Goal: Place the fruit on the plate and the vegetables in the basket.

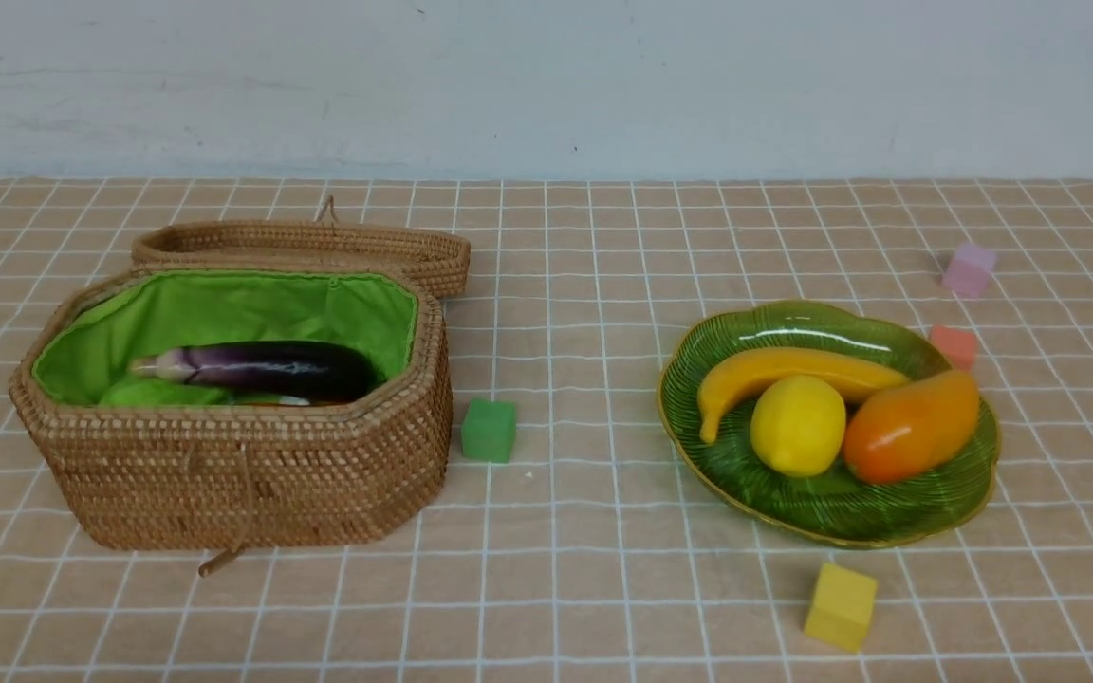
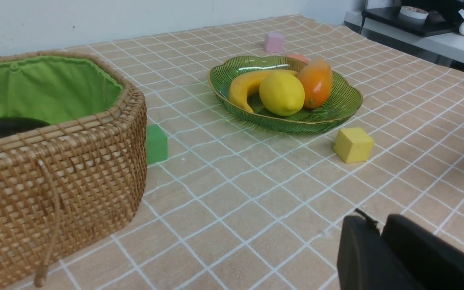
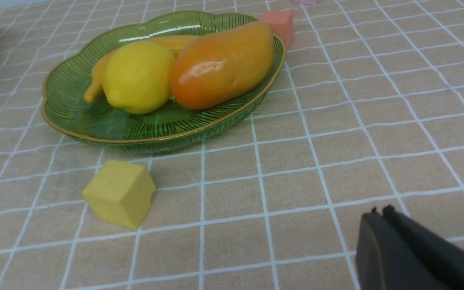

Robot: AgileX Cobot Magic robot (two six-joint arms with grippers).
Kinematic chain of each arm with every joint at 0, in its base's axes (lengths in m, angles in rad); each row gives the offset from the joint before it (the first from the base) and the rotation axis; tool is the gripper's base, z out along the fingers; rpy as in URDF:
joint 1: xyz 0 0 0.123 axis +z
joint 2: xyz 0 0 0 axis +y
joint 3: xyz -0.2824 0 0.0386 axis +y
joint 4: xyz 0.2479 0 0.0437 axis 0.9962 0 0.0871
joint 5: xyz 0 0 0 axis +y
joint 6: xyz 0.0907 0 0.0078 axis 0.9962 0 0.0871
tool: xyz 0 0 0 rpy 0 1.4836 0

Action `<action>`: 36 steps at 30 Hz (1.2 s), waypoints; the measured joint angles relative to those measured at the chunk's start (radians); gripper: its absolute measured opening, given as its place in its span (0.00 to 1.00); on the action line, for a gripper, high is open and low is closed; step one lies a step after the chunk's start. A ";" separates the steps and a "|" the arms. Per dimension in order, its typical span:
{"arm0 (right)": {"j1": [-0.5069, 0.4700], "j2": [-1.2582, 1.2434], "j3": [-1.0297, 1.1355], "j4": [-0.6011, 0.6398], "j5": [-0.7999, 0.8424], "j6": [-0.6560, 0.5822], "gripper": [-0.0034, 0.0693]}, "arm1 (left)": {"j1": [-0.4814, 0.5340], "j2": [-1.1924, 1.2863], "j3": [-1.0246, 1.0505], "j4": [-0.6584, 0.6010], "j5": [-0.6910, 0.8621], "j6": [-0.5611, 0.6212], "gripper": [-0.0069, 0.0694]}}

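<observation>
Basket (image 1: pixel 243 474): eggplant (image 1: pixel 271 368) inside; plate (image 1: pixel 793 503): banana (image 1: pixel 774 372), lemon (image 1: pixel 798 425), mango (image 1: pixel 912 425).

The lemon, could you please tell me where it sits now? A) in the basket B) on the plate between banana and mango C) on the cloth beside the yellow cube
B: the lemon lies on the plate, touching the banana and mango.

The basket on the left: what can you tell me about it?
The basket is brown woven wicker, eight-sided, lined with bright green cloth. Its woven lid is open, lying behind it. A cord loop hangs down its front. It stands upright on the checked cloth, left of the plate. Inside lie a purple eggplant and something light green. A green cube sits just beside it.
</observation>
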 joint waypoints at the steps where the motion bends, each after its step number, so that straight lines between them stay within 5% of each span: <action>1: 0.000 0.000 0.000 0.000 0.000 0.000 0.04 | 0.000 0.000 0.000 0.000 0.000 0.000 0.18; 14: 0.000 0.000 0.000 0.000 0.000 0.000 0.04 | 0.005 -0.001 0.014 -0.010 -0.002 0.002 0.19; 19: 0.000 0.000 0.000 0.000 0.000 0.000 0.04 | 0.167 -0.035 0.028 -0.109 -0.034 0.103 0.20; 22: 0.000 0.000 0.000 0.000 0.000 0.000 0.05 | 0.425 -0.110 0.061 -0.318 -0.090 0.277 0.14; 28: 0.000 0.000 0.000 0.000 0.000 0.000 0.05 | 0.700 -0.123 0.161 -0.521 -0.149 0.432 0.07; 36: 0.000 -0.001 0.000 0.000 0.000 0.000 0.06 | 0.748 -0.123 0.180 -0.518 0.079 0.331 0.07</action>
